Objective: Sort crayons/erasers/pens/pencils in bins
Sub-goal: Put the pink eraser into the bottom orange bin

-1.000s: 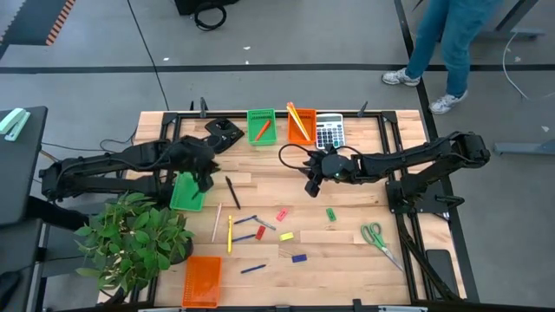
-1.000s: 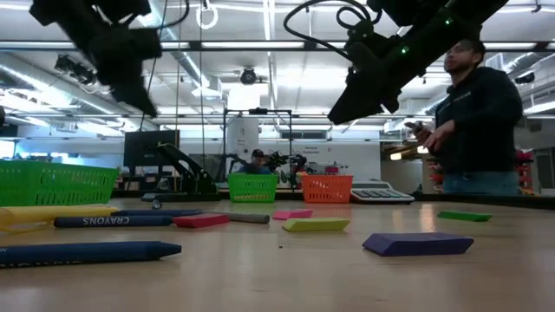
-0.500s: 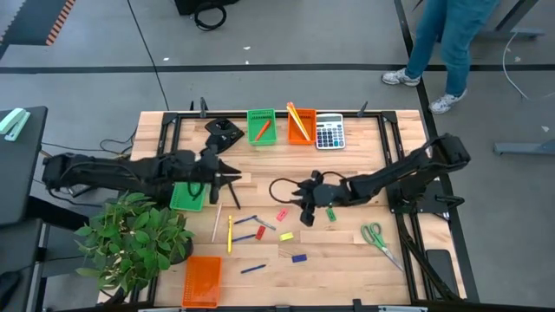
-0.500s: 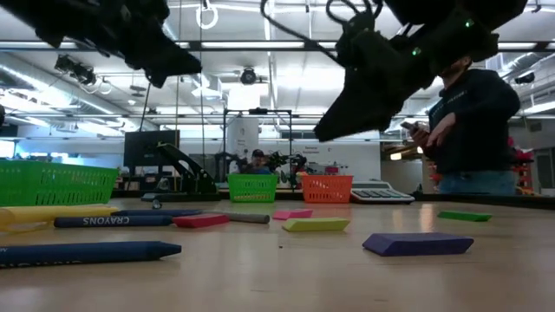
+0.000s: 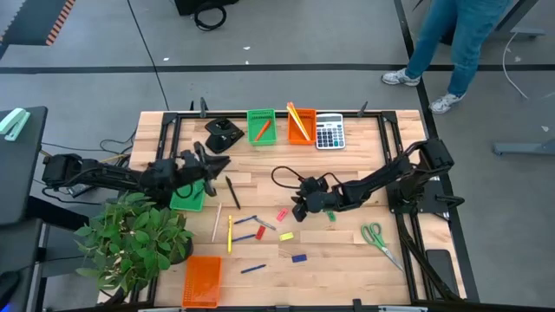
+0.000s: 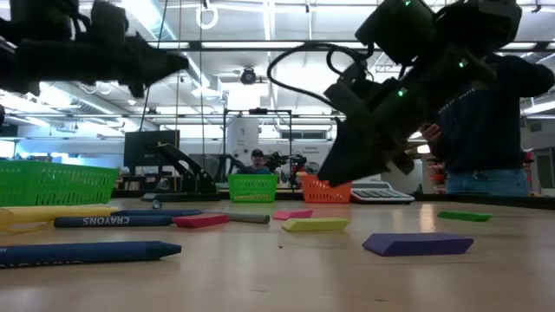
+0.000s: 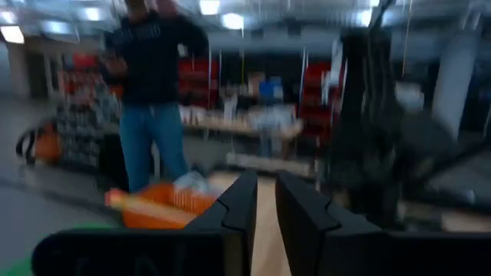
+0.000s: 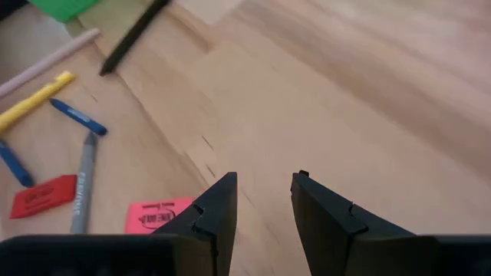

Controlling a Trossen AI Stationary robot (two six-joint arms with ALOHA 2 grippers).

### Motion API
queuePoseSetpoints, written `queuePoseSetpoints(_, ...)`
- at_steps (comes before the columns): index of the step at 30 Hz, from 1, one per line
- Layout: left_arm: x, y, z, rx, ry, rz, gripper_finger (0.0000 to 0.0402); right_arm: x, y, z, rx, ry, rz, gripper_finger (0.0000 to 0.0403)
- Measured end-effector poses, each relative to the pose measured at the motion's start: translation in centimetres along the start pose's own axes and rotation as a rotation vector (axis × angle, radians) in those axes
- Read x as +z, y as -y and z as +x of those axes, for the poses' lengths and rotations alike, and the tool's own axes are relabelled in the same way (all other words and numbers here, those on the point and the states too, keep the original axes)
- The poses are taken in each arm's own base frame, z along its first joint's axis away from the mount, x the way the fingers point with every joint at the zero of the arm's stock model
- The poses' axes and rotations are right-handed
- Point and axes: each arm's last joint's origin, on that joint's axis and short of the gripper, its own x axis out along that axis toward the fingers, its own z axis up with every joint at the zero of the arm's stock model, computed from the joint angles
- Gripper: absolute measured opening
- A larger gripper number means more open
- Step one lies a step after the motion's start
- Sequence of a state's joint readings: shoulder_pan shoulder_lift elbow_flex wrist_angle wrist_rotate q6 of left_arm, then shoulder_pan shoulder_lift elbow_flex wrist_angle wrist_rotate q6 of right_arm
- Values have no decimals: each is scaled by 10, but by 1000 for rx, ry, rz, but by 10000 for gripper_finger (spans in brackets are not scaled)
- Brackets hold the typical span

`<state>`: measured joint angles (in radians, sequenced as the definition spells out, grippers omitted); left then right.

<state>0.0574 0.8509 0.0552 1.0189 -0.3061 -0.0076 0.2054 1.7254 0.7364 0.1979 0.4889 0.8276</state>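
Wooden counter point(image 5: 355, 251). Grey calculator point(image 5: 329, 132) at far edge, green-handled scissors point(image 5: 376, 237) on right side, potted plant point(image 5: 134, 238) at near-left corner. Person point(image 5: 442, 43) standing on floor beyond counter.

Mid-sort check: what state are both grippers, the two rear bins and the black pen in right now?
Left gripper: narrow gap, nothing between its fingers, raised above the table.
Right gripper: open, empty, over the table near the pink eraser.
Rear green bin: holds an orange crayon.
Rear orange bin: holds yellow pencils.
Black pen: loose on the table.
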Motion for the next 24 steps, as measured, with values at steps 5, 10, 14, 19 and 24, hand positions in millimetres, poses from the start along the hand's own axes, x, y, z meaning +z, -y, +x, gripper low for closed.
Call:
queuePoseSetpoints(5,22,2,7,2,135,16,57,-1,-8,12,52,51,39,131)
queuePoseSetpoints(10,20,7,9,-69,90,34,63,3,-27,23,117,115,-31,131)
queuePoseSetpoints(14,13,11,8,-95,19,25,60,0,-35,34,109,109,-122,131)
queuePoseSetpoints(19,6,17,6,-134,-53,40,52,-11,-41,43,103,90,-141,131)
queuePoseSetpoints(24,1,23,3,-174,-104,47,53,-20,-45,43,104,59,-148,131)
